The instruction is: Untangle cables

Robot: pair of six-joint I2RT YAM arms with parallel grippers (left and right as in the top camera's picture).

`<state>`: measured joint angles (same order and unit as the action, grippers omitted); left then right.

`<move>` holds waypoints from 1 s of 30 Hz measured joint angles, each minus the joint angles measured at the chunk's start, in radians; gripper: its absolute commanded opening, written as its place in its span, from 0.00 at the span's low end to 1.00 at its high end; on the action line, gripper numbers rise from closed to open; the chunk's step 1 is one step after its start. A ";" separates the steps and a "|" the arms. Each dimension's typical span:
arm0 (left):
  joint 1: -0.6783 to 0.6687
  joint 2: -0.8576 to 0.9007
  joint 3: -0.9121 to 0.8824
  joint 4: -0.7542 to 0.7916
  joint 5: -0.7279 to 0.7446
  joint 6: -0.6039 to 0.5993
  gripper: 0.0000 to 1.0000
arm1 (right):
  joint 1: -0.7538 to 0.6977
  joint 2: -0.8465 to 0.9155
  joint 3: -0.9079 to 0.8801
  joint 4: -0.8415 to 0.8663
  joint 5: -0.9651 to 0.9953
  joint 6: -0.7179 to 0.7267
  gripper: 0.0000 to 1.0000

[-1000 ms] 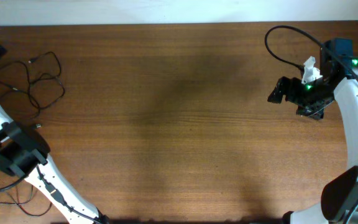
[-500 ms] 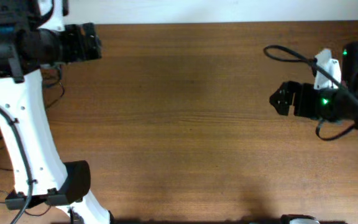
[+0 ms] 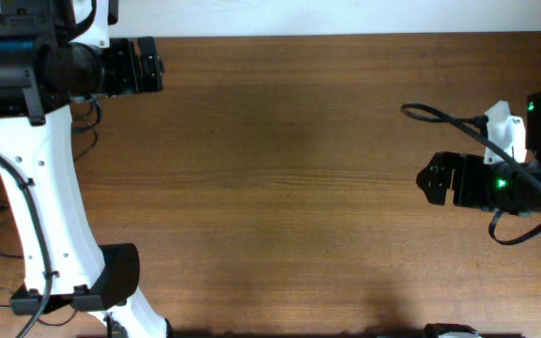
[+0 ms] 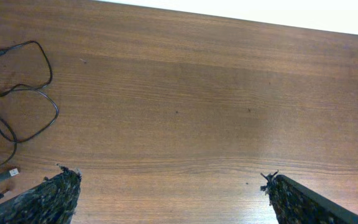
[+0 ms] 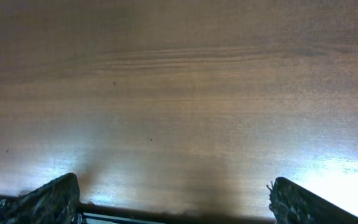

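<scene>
Currently left tool (image 4: 169, 178) and right tool (image 5: 173, 182) gape wide, empty, above the bench (image 4: 197, 93); black cables (image 4: 57, 112), seemingly tangled, lie leftward.

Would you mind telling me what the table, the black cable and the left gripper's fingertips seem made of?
Table: wood or wood-look veneer, brown, satin; long grain lines show.
Black cable: probably a plastic or rubber sheath, thin, lying limp in loose loops.
Left gripper fingertips: dark, rough, grainy surface, perhaps grip tape or foam; the look leaves it open.

No readable text or labels
</scene>
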<state>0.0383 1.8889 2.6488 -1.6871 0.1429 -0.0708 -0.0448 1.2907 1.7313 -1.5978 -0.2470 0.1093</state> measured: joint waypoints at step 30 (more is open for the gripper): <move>0.000 0.001 -0.001 0.000 0.000 0.000 0.99 | 0.059 -1.275 -1.716 1.525 0.131 -0.004 0.99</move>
<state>0.0383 1.8896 2.6480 -1.6875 0.1429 -0.0708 0.0143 0.0158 0.0154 -0.0727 -0.1158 0.1051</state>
